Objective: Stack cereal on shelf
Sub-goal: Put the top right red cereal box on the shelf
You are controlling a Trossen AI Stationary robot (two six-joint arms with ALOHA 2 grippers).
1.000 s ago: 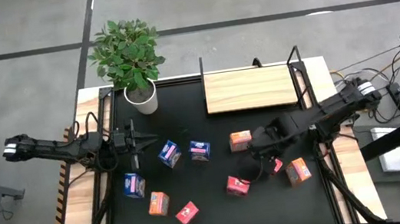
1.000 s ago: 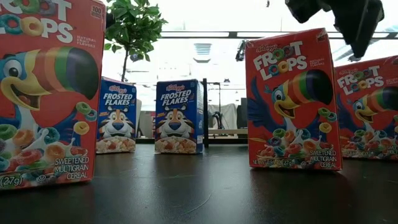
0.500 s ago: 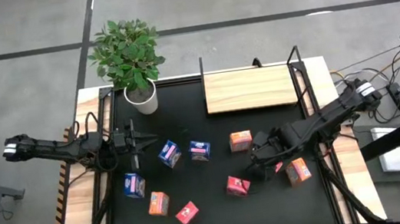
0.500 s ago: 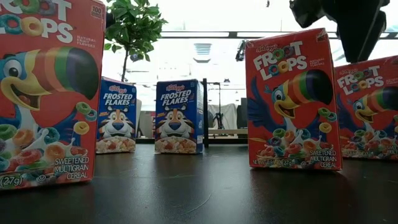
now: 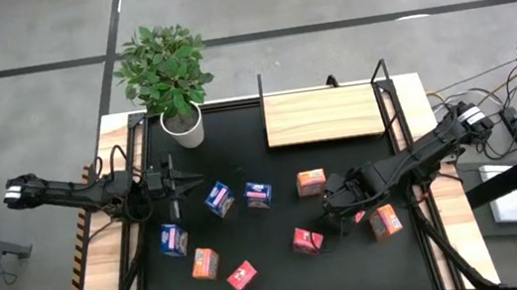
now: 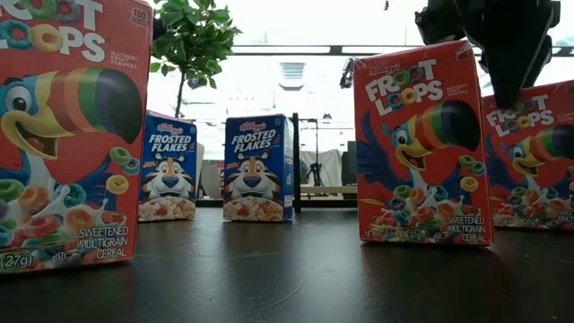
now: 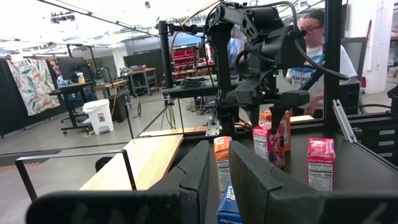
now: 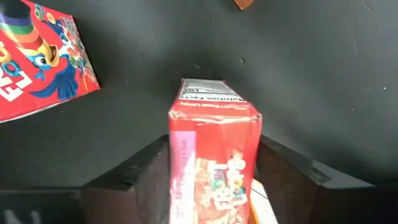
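Several small cereal boxes stand or lie scattered on the black tabletop: blue ones [image 5: 218,198], orange ones [image 5: 385,220] and red ones [image 5: 307,241]. The light-wood shelf [image 5: 323,114] sits at the far edge. My right gripper [image 5: 343,201] is open and points down over an upright red box [image 8: 214,155]. One finger [image 8: 140,180] stands on each side of that box's top. My left gripper [image 5: 175,184] waits at the table's left with only a narrow gap between its fingers [image 7: 219,146], facing a blue box [image 7: 229,202]. My right gripper comes from above with its fingers along the two broad sides of the red box's top end [image 8: 214,115]. I cannot tell whether they touch it. The box stands upright on the table.
A potted plant [image 5: 165,72] stands at the far left corner. Black upright posts [image 5: 381,74] flank the shelf. Another red box [image 8: 37,62] stands upright close to the right gripper. A person [image 7: 311,59] sits beyond the table's right side.
My right gripper has moved from beside the box near the shelf toward the table's near edge. It has come down over the upright red box, so its fingers now straddle the box top. The boxes have stayed in place.
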